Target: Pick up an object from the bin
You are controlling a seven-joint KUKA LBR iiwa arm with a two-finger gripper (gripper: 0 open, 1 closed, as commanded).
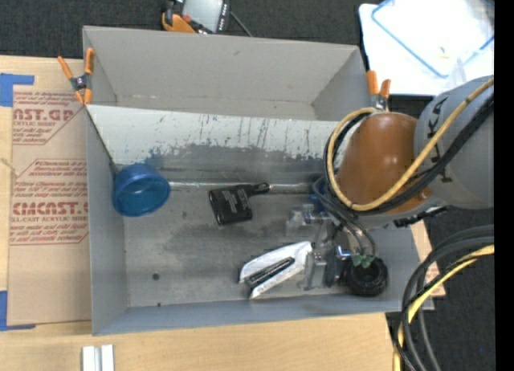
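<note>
- Grey metal bin (217,64), its sloping back wall scuffed and streaked dark, with 3 loose things on the floor.
- Down in the near right corner sits the gripper (325,263), hung under the arm's orange cover (381,161), which is looped by yellow cables (426,152).
- Whether the tool is released or clenched, I cannot tell from where I stand; the wrist parts crowd it.
- Right at the gripper's left lies a flat white-and-black thing (273,269), long and tilted, its right end reaching up to the tool. Any print on it is too small to read.
- Just to the gripper's right sits a black round thing (368,277), part of the tool itself.
- Farther in, near the middle of the floor, lies a small black blocky thing (230,205) with a short stem poking out to the right, well apart from the tool.
- At the far left wall rests a blue round cup (140,190), its open side up.
- Dark lettering shows on the arm's grey shell (470,132), crossed by a cable; I cannot read it whole.
</note>
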